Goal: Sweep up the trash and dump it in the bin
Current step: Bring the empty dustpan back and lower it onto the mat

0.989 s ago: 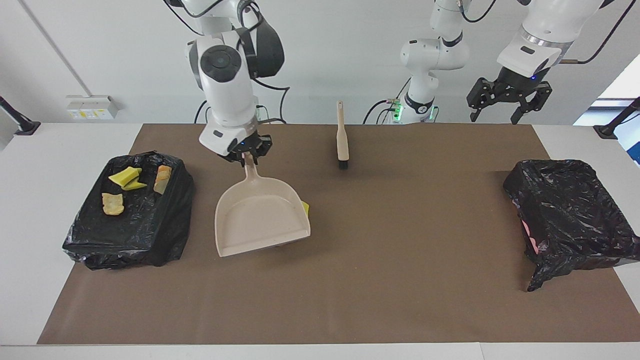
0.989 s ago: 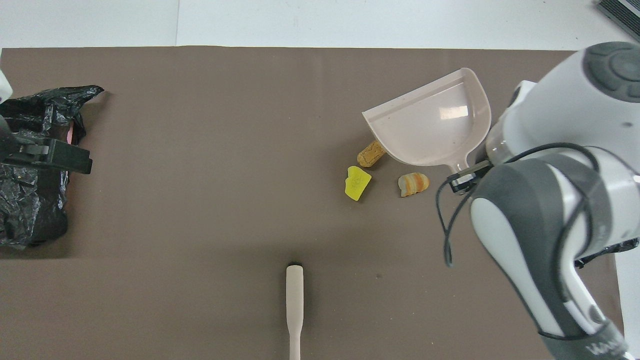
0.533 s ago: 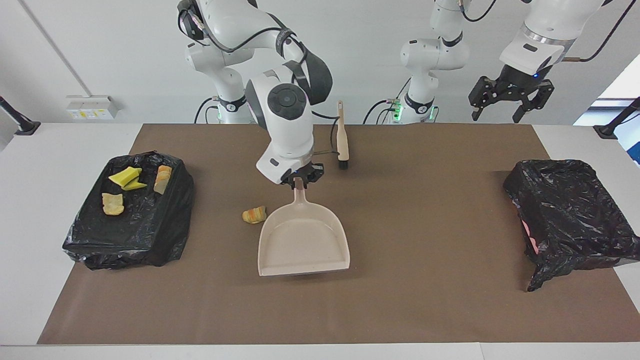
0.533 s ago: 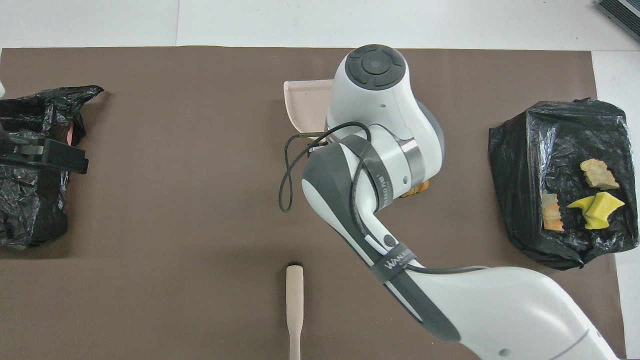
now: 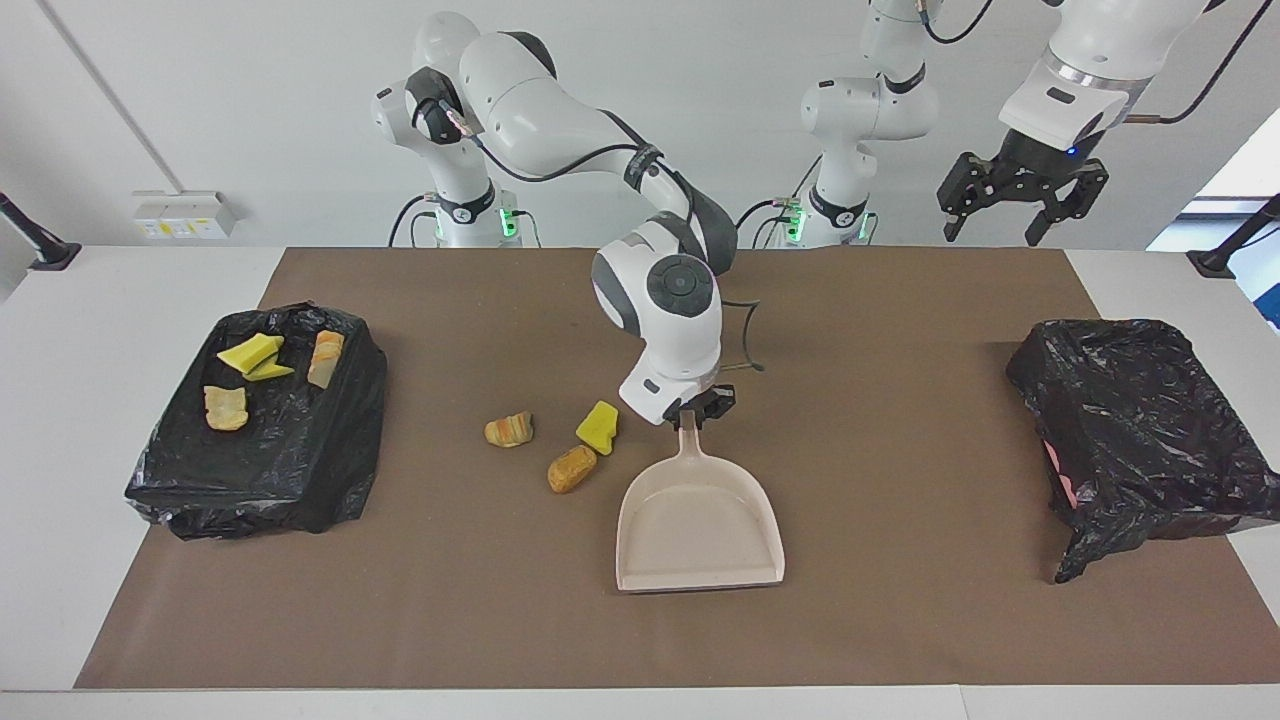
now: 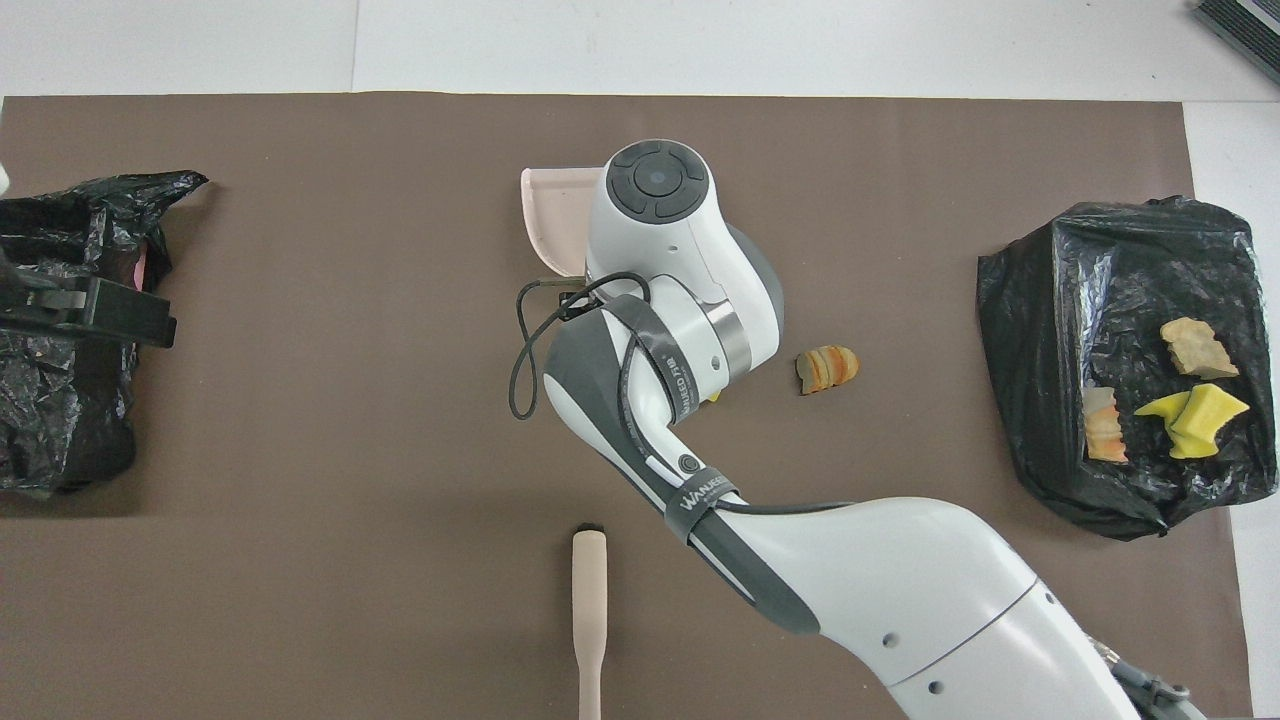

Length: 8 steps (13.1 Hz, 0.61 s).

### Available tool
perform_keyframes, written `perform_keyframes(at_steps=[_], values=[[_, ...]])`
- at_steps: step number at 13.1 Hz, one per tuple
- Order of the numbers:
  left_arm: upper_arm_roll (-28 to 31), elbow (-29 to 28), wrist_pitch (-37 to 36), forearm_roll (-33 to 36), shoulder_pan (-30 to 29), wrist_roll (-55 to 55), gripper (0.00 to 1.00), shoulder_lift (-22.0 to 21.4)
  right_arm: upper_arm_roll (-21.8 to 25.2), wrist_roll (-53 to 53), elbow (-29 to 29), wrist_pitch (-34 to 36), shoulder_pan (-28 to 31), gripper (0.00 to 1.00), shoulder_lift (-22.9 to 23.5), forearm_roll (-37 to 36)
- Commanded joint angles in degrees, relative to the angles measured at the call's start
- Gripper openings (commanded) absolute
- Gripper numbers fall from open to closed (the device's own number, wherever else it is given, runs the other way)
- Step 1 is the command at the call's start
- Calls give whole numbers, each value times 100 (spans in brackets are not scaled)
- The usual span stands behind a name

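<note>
My right gripper [image 5: 692,412] is shut on the handle of the beige dustpan [image 5: 700,530] at the middle of the mat. The pan is empty and its open mouth points away from the robots. Three pieces of trash lie on the mat beside it, toward the right arm's end: a striped orange piece [image 5: 509,430], a yellow chunk [image 5: 598,427] and a tan lump [image 5: 571,469]. The black-bagged bin [image 5: 290,470] at that end carries several more pieces [image 5: 253,355]. In the overhead view my right arm covers most of the dustpan [image 6: 553,215]. My left gripper [image 5: 992,228] hangs open, high over the left arm's end, waiting.
A second black-bagged bin [image 5: 1140,430] stands at the left arm's end of the table. The beige brush [image 6: 590,610] lies on the mat near the robots; in the facing view my right arm hides it. A brown mat [image 5: 900,620] covers the table.
My right arm has carried the dustpan from beside the bin to the middle of the mat, leaving behind three pieces on the mat. The left arm has hardly moved.
</note>
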<state>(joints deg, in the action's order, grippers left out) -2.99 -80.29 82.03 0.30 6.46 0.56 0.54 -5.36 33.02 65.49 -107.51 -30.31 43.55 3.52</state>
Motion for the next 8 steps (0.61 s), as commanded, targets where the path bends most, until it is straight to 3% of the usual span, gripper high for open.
perform_keyframes(at_steps=[1,3,4,5,8], values=[[-26,13,-125,-12,-4,15,100,-62,-9,143,-195,46,-28,0,101,122],[-17,13,-195,-12,-39,14,100,-62,-9,152,-177,37,-19,0,92,140],[-17,13,-187,-12,-48,6,100,-62,-9,134,-168,20,-10,29,83,148],[-17,5,-187,-12,-40,-3,100,-71,-9,65,-151,-41,7,99,74,140],[-26,-57,-117,-21,-31,-38,100,-97,-9,64,-124,-16,-1,100,-153,192]])
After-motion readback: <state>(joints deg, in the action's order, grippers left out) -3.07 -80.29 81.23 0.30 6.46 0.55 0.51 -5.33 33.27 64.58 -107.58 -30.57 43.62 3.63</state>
